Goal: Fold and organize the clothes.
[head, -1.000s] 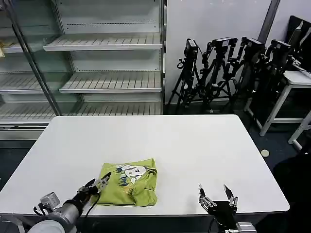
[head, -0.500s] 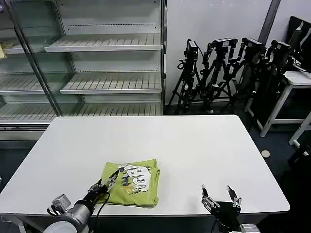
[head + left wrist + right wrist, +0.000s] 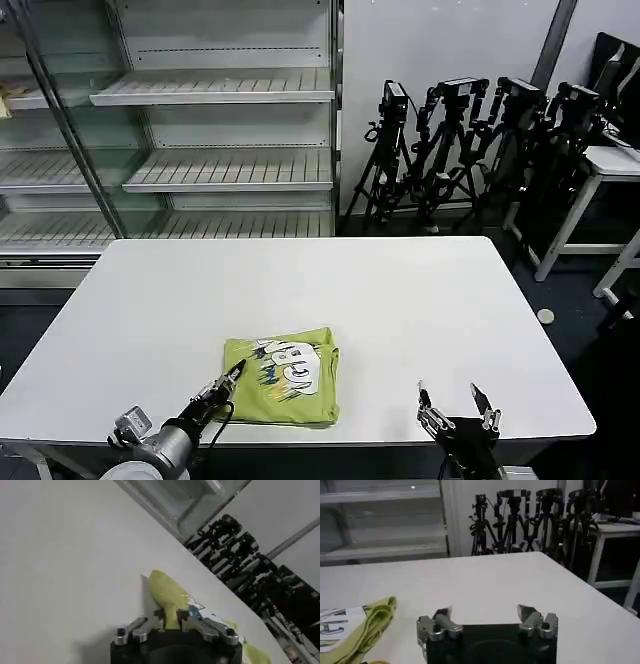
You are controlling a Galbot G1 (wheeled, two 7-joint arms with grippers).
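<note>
Lying folded near the front edge of the white surface (image 3: 400,290), lime T-shirt (image 3: 285,375) shows its lettered print up. Left hand (image 3: 230,378) pinches the shirt's near-left edge, fingers narrowed onto the cloth. Right hand (image 3: 458,408) waits at the front right, fingers spread wide, holding nothing.

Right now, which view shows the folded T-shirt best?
Head view: the whole folded T-shirt, print up. The left wrist view shows one bunched edge at the left tool; the right wrist view shows one side.
</note>
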